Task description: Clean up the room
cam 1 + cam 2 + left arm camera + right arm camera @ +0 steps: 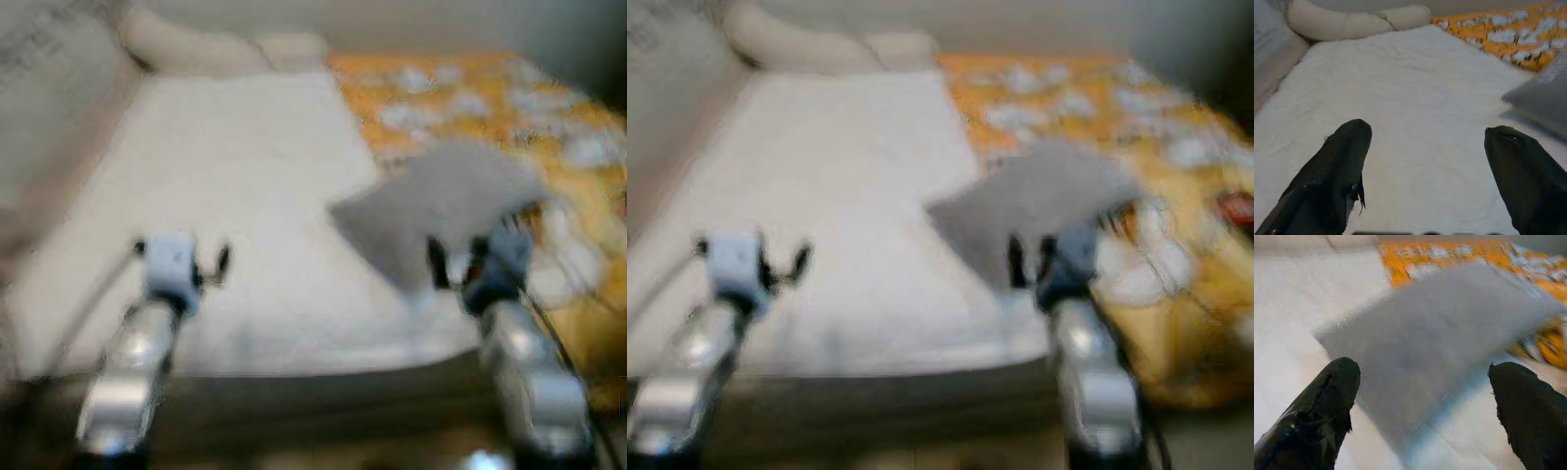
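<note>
The right gripper [1422, 396] has its jaws spread wide, and the grey pillow [1435, 338] lies just ahead of them, its near corner between the two fingertips [1327, 396] but not touched. The pillow rests on the white bedsheet [1400, 88], partly over the orange patterned blanket [460, 88]. It looks soft, light and easy to squash, so I judge that a corner or edge is the best place to pinch. The left gripper [1425, 171] hovers over bare sheet, jaws also spread, pillow off to one side.
</note>
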Motion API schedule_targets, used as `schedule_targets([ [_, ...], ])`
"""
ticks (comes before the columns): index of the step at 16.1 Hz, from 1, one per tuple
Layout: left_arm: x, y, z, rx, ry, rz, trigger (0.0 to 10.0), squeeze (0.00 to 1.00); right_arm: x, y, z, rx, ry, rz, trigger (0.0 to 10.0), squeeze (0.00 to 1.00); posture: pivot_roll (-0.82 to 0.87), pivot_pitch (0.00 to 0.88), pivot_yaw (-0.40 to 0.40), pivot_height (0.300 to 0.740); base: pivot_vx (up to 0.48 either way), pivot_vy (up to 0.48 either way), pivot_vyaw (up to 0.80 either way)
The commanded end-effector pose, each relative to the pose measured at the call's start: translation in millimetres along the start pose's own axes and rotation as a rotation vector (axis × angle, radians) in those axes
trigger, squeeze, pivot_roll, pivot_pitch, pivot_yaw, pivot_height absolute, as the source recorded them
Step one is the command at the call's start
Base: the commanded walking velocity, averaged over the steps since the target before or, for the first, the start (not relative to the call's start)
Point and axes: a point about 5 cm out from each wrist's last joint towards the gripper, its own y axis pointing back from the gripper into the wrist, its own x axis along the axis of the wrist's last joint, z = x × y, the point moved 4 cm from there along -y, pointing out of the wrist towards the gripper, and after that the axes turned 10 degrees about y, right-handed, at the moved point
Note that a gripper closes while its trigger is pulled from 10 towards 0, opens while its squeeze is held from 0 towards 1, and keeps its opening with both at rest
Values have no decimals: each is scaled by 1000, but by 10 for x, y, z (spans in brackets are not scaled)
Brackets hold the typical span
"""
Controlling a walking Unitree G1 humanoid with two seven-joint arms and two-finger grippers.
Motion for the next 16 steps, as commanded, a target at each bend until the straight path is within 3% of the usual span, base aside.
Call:
schedule_targets([
  [1, 3, -17, 83, -14, 2, 0, 10000, 0, 95, -21, 141, -40, 38, 25, 10000, 1000, -44, 0, -20, 740, 0, -480, 0],
  [2, -1, -19, 78, -3, -8, -1, 10000, 0, 91, -17, 151, -29, 67, 23, 10000, 0, -43, 0, -25, 740, 0, -480, 0],
  [6, 26, -35, 90, 14, -36, 8, 10000, 0, 62, 2, 167, -16, 143, 18, 10000, 0, -40, 0, -31, 740, 0, 0, 0],
  [11, 90, -35, 86, 15, -21, 36, 10000, 0, -9, 29, 98, -26, 132, -6, 10000, 0, -42, 0, -26, 740, 0, 0, 0],
  [13, 81, -25, 104, 2, -19, 34, 10000, 0, -15, 60, 80, -45, 77, -3, 10000, 0, -48, 0, -28, 740, 270, 0, 0],
  [16, 60, 0, 70, 23, -10, 41, 10000, 0, 16, 117, 71, -48, 105, 22, 10000, 0, -56, 0, -21, 740, 294, 0, 0],
])
